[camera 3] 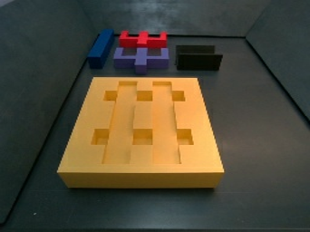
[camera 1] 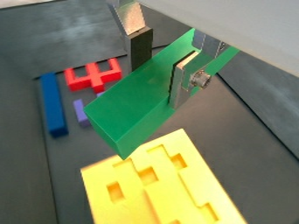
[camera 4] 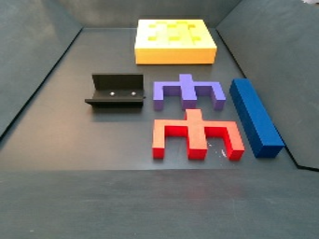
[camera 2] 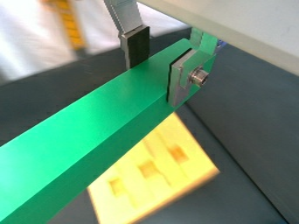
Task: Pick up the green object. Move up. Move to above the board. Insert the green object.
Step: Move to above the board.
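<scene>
- Gripper point(camera 1: 163, 63) seen in both wrist views only; absent from both side views, so judged high above the floor. Its silver fingers point(camera 2: 181, 77) are clamped on the green object point(camera 1: 146, 101), one plate on each long face.
- Green object: long flat bar, held near one end; most of its length runs out past the jaws toward the lower left of a wrist view point(camera 2: 87, 144). Hangs in the air, touching nothing else.
- Handling judgement: looks rigid, smooth-faced and probably light. The off-centre hold leaves a long overhang, so the bar could pivot in the pads if it is knocked. A grip nearer the middle would be steadier.
- Board point(camera 3: 141, 127): yellow slab, centre of a side view, grooves and six square holes open. In a wrist view point(camera 1: 158, 188) it lies below the bar's free end.
- Other pieces: blue bar point(camera 4: 256, 115), red piece point(camera 4: 193, 133), purple piece point(camera 4: 188, 91), fixture point(camera 4: 116, 91). All well apart from the board; nothing blocks the descent.
</scene>
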